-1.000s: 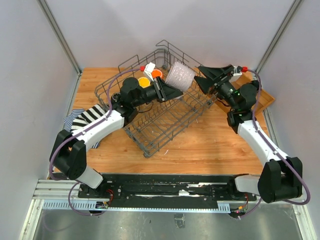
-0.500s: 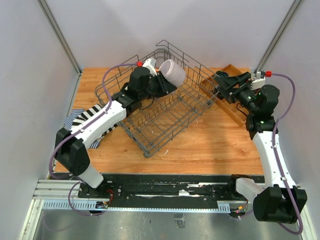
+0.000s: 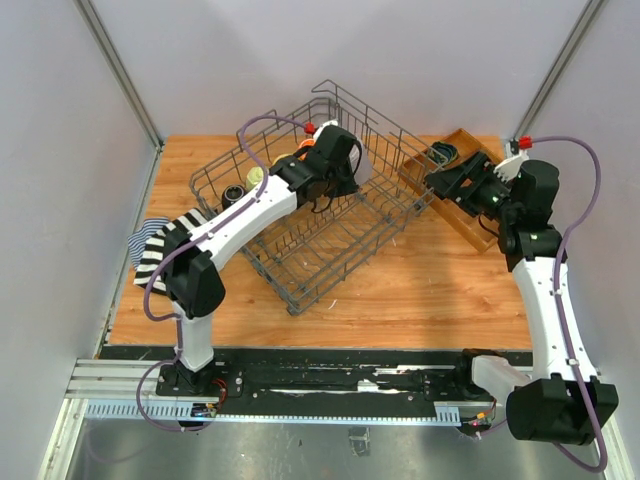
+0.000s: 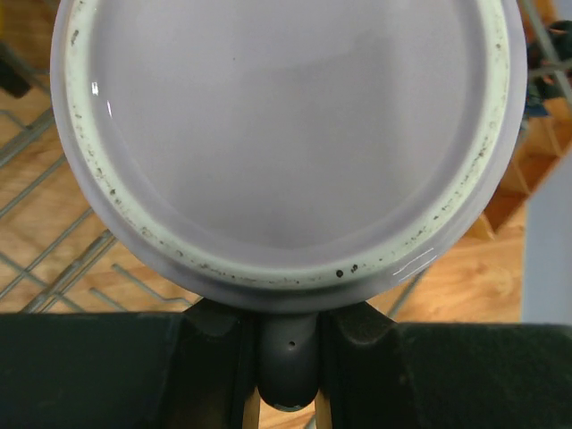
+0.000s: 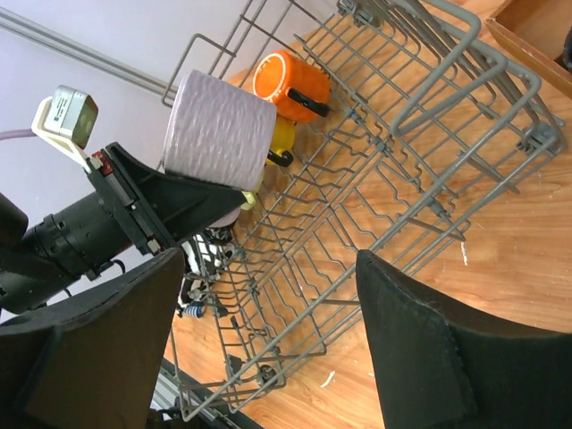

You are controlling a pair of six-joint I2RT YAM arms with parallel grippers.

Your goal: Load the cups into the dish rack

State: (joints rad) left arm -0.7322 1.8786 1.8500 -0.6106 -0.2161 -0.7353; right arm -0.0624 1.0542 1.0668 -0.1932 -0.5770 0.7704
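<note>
My left gripper [image 4: 286,332] is shut on the handle of the lavender-grey cup [image 4: 286,134], whose base fills the left wrist view. The right wrist view shows that cup [image 5: 219,130] held above the far end of the dish rack [image 5: 402,179]. An orange cup [image 5: 286,85] and a yellow cup [image 5: 281,143] lie in the rack just behind it. From above, the left gripper [image 3: 345,175] is over the back of the rack [image 3: 330,250]. A cream cup [image 3: 256,178] and a black cup [image 3: 233,195] sit at its left end. My right gripper [image 3: 447,183] is open and empty, right of the rack.
A brown wooden tray [image 3: 470,225] lies at the back right under my right gripper, with black coils in its far corner. A striped cloth [image 3: 150,250] lies left of the rack. Grey walls close in the table on three sides.
The left arm lowered and turned the lavender cup over the rack's far end. The right arm pulled away right, over the wooden tray, its jaws spreading a little.
</note>
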